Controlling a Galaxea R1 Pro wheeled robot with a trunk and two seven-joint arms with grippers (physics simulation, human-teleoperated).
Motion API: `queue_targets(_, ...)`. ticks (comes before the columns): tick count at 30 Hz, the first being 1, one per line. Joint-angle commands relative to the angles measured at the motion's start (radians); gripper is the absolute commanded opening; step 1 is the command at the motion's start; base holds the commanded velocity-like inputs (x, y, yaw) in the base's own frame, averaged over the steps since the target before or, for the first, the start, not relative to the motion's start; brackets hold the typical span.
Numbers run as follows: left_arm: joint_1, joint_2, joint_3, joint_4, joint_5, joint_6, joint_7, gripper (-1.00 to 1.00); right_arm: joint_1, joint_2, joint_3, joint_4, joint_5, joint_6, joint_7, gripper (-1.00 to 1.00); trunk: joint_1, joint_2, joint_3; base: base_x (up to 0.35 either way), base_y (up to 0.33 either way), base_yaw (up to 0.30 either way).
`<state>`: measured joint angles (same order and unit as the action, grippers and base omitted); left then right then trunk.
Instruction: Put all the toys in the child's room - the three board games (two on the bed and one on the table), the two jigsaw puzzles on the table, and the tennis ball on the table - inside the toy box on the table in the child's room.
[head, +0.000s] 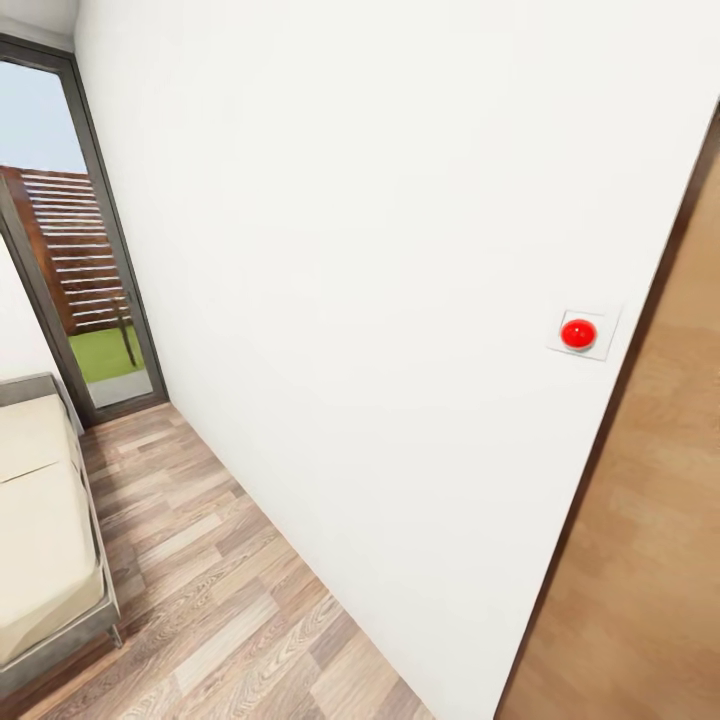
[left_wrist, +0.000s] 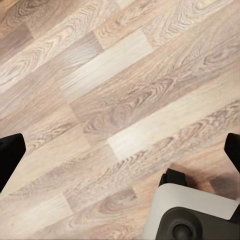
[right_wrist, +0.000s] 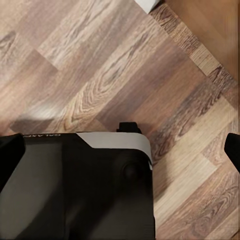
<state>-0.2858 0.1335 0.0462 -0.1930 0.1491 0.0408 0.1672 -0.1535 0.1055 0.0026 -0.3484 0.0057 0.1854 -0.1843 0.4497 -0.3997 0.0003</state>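
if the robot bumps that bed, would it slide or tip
The bed probably would not tip: it sits low and wide. It might slide a little, since it seems to rest on thin legs on the smooth plank floor. Likely heavy.

White wall (head: 380, 250) with a red round button (head: 578, 334) on a pale square plate. Wooden door (head: 640, 520) at right, dark-edged. Wood-plank floor (head: 210, 590) below. Bed (head: 40, 520) with cream mattress in a grey frame at lower left. Glazed door (head: 70, 250) beyond, showing slatted fence (head: 85, 255) and grass (head: 100, 352).
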Motion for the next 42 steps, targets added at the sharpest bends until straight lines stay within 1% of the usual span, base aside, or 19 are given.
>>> queue_targets(1,0.000,0.000,0.004,-0.001,0.007,0.004,0.000,1.00,0.000,-0.001,0.001,-0.002,0.000,0.006,-0.003,1.00,0.000,0.000,0.000,0.000,0.000,0.000)
queue_targets(3,-0.001,-0.001,0.001,0.001,0.008,0.005,-0.003,1.00,0.000,-0.004,0.002,-0.004,-0.001,0.004,0.001,1.00,0.000,0.000,0.000,0.000,0.000,0.000)
queue_targets(7,-0.002,-0.005,-0.004,0.004,0.006,0.003,-0.006,1.00,0.000,-0.003,0.003,-0.005,-0.001,0.002,0.002,1.00,0.000,0.000,0.000,0.000,0.000,0.000)
queue_targets(11,-0.002,-0.017,-0.005,0.006,0.005,0.004,-0.007,1.00,0.000,0.002,0.004,-0.006,0.001,0.000,-0.002,1.00,0.000,0.000,0.000,0.000,0.000,0.000)
queue_targets(14,-0.003,-0.034,-0.006,0.007,0.004,0.004,-0.007,1.00,0.000,0.004,0.005,-0.006,0.000,-0.002,-0.004,1.00,0.000,0.000,0.000,0.000,0.000,0.022)
queue_targets(16,-0.003,-0.039,-0.007,0.007,0.003,0.003,-0.008,1.00,0.000,0.004,0.005,-0.005,0.000,-0.002,-0.004,1.00,0.000,0.000,0.000,0.000,0.000,0.114)
queue_targets(23,-0.001,-0.046,-0.007,0.007,0.005,0.000,-0.008,1.00,0.000,0.006,0.006,-0.003,0.003,-0.010,-0.004,1.00,0.000,0.000,0.000,0.000,0.000,0.237)
queue_targets(29,0.000,-0.048,-0.008,0.008,0.008,-0.001,-0.008,1.00,0.000,0.006,0.007,0.000,0.003,-0.056,-0.004,1.00,0.000,0.000,0.000,0.000,0.000,0.283)
queue_targets(33,0.000,-0.048,-0.008,0.022,0.006,-0.004,-0.008,1.00,0.000,0.007,0.008,0.000,0.003,-0.069,-0.004,1.00,0.000,0.000,0.000,0.000,0.000,0.290)
queue_targets(42,0.000,-0.048,-0.008,0.042,0.006,-0.059,-0.008,1.00,0.000,0.007,0.010,0.000,0.005,-0.076,-0.004,1.00,0.000,0.000,0.000,0.000,0.000,0.292)
